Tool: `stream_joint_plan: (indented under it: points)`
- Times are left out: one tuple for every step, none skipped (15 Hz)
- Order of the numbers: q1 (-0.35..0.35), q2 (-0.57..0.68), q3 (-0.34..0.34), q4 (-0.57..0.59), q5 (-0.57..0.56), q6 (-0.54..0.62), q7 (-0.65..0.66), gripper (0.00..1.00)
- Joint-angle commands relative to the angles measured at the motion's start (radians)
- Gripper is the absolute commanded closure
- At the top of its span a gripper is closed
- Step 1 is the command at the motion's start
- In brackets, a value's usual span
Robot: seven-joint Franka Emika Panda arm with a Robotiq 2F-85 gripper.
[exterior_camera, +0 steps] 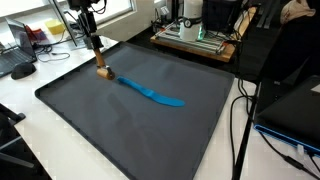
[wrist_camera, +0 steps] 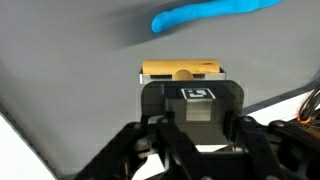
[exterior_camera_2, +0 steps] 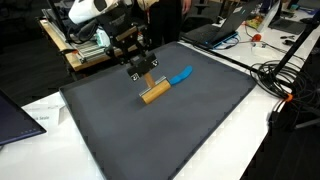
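Right now my pincer holds the wooden roller near the upper middle of the dark mat on the surface, though I cannot tell whether its fingers are partly spread or pressed together. Just beside the roller lies a strip of blue dough, stretching toward the frame's centre in an exterior view.

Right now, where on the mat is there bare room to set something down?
Most of the dark mat is bare, especially the near half below the wooden roller and blue dough. It is crowded only around those two, where the gripper holds the roller.
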Motion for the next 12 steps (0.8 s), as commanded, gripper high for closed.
stream_joint_plan:
  points:
    - [0.001,-0.141,-0.005,-0.142,0.086,0.053,-0.139,0.78]
    - [0.008,-0.164,-0.011,-0.166,0.098,0.063,-0.164,0.78]
    - [0.015,-0.189,-0.016,-0.191,0.108,0.068,-0.189,0.78]
    - [0.026,-0.216,-0.021,-0.218,0.113,0.077,-0.204,0.78]
    - [0.036,-0.242,-0.026,-0.243,0.119,0.08,-0.227,0.78]
    - [0.05,-0.269,-0.028,-0.269,0.12,0.091,-0.24,0.78]
    - [0.066,-0.293,-0.03,-0.293,0.119,0.103,-0.257,0.78]
    - [0.084,-0.319,-0.03,-0.32,0.118,0.128,-0.28,0.78]
    - [0.104,-0.343,-0.031,-0.345,0.12,0.154,-0.318,0.78]
    - [0.127,-0.364,-0.029,-0.368,0.125,0.19,-0.359,0.78]
    - [0.15,-0.378,-0.031,-0.382,0.125,0.209,-0.392,0.78]
    - [0.173,-0.387,-0.032,-0.393,0.12,0.231,-0.405,0.78]
